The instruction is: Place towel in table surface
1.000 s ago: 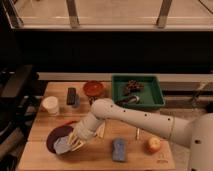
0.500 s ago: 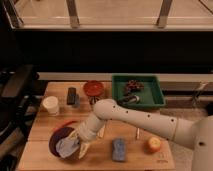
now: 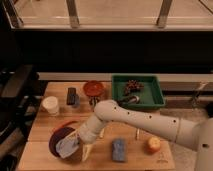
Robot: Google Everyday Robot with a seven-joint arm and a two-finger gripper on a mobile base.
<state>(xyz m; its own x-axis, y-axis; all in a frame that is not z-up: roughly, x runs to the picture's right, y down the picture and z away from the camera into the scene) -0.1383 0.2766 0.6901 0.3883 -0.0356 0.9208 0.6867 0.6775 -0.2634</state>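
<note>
Where the wooden table (image 3: 136,152) runs toward its front left corner, one pale towel (image 3: 66,146) lies bunched over a dark red bowl (image 3: 57,136), left of the single blue sponge (image 3: 119,149). The one gripper (image 3: 76,148) is touching the towel's right side, between it and the sponge. Whether it is pinching the cloth or merely resting against it I cannot tell.

There are two bowls in all. The second is a smaller orange-red bowl (image 3: 93,89), well behind the sponge. One white cup (image 3: 50,105) and one dark block (image 3: 71,96) stand behind and to the left of the sponge. One green tray (image 3: 150,100) sits behind and to its right, with a brown clump (image 3: 132,86) inside. One orange fruit (image 3: 153,145) rests to the sponge's right, near the front edge.

The dark red bowl sits close to the table's front edge, and the sponge does too. Bare wood shows between sponge and fruit, and in a strip left of the sponge behind the dark bowl — below the cup. The white arm (image 3: 142,121) slants over the middle of the table behind the sponge, covering the wood there.
</note>
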